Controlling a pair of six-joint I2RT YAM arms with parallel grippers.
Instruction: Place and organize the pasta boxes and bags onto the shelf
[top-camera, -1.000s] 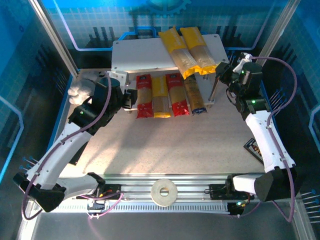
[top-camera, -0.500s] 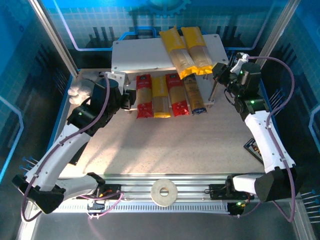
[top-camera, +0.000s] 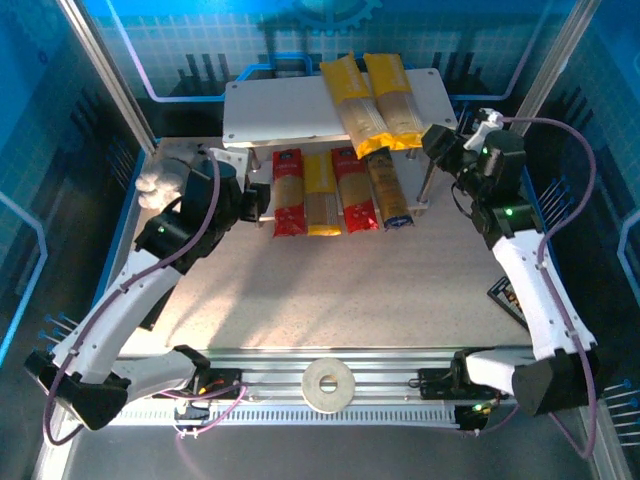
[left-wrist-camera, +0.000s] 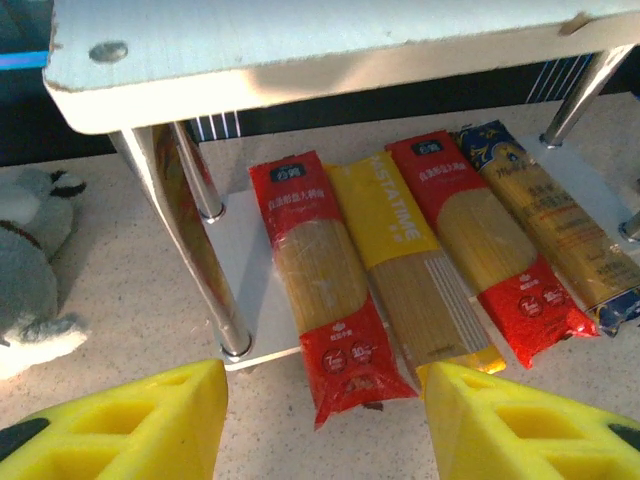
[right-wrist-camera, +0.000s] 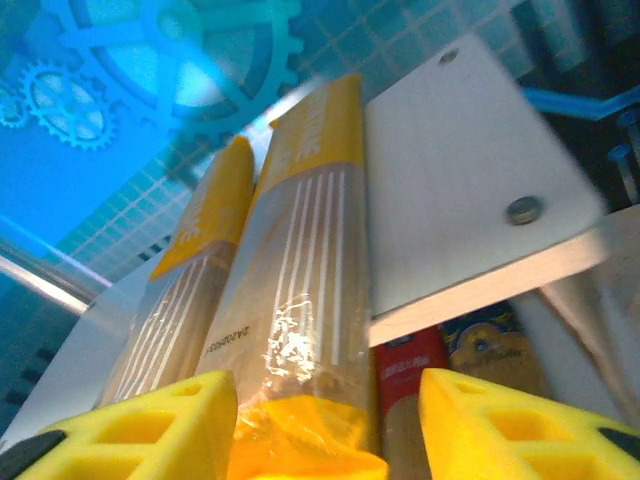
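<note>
Top view: two-tier white-grey metal-legged shelf (top-camera: 280, 110) is carrying two yellow spaghetti packs (top-camera: 355, 100) on top, four mixed packs (top-camera: 340, 190) below.
Left wrist: left tool (left-wrist-camera: 325, 400) is hanging apart, empty, facing the lower row.
Right wrist: right tool (right-wrist-camera: 325, 390) is standing apart around one yellow pack's end, unclamped; the top view is hiding that gap.
Likely tidying step; next calls for backing off without dragging packs.

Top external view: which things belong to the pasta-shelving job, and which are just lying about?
Job: shelf; top yellow spaghetti packs; lower red packs; lower yellow pack; blue-ended pack.
Stray: plush toy; tape roll; small dark item.
</note>
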